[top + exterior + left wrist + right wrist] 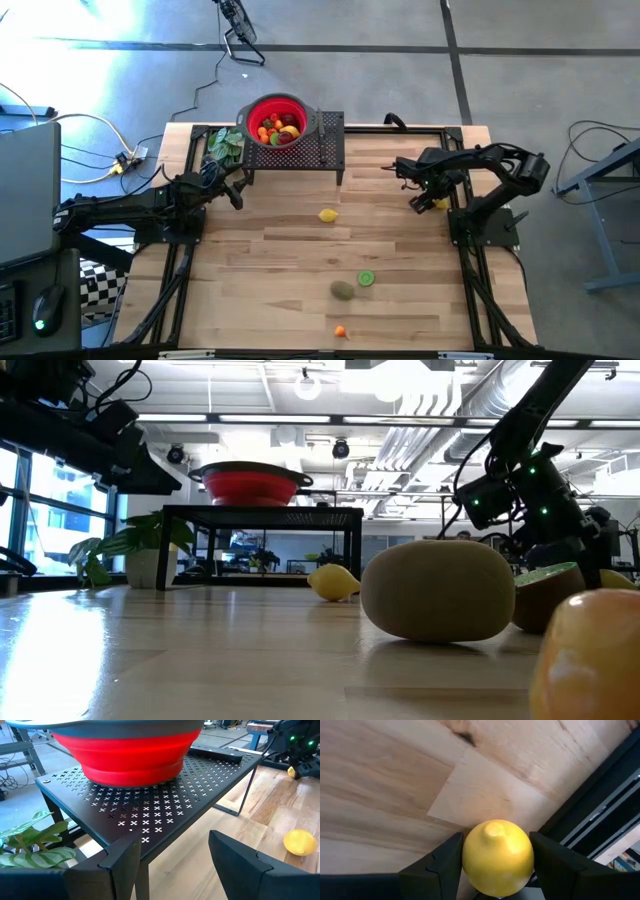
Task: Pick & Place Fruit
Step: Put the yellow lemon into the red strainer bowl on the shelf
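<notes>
We hold a lemon [497,856] at the desk's [280,260] right edge

Right gripper [428,203] closed around it; left gripper [237,192] open, empty, beside the bowl [277,120] stand.

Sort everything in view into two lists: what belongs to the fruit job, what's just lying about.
Job:
- lemon between the right claw fingers
- lemon mid-table
- kiwi
- kiwi half
- orange piece
- red bowl of fruit

Lying about:
- leafy bunch
- black stand
- left claw, empty, open

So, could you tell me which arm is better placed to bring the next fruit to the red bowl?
The right: its gripper has a lemon between its fingers, while the left gripper is open and empty beside the bowl.
</notes>
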Controlling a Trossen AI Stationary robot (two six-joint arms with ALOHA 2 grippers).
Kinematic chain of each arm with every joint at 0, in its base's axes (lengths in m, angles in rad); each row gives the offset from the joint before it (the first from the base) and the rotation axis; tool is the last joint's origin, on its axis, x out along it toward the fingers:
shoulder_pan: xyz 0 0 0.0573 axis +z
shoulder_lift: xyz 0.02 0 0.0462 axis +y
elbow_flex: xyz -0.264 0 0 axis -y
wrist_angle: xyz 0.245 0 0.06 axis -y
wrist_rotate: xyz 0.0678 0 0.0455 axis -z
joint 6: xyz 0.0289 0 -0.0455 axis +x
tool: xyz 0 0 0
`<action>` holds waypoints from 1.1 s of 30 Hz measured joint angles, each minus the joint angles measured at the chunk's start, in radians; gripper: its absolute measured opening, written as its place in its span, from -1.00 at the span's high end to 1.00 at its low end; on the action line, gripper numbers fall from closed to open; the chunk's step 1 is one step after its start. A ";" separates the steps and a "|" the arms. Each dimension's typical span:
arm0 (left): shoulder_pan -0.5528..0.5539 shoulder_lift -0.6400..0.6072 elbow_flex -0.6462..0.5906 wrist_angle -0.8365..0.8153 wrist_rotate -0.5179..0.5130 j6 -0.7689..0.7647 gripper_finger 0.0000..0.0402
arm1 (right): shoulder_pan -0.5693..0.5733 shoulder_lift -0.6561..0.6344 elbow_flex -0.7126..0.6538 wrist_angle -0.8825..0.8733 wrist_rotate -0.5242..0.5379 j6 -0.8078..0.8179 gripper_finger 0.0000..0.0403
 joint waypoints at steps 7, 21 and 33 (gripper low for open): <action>0.000 0.000 0.000 0.000 0.000 0.000 -0.13 | 0.001 -0.012 0.000 0.005 -0.067 -0.004 0.01; 0.000 0.000 0.000 0.000 0.000 0.000 -0.13 | 0.001 -0.103 -0.001 0.168 -0.306 -0.030 0.03; 0.000 0.000 0.000 -0.001 0.000 0.000 -0.13 | 0.001 -0.120 -0.001 0.466 -0.505 -0.027 0.03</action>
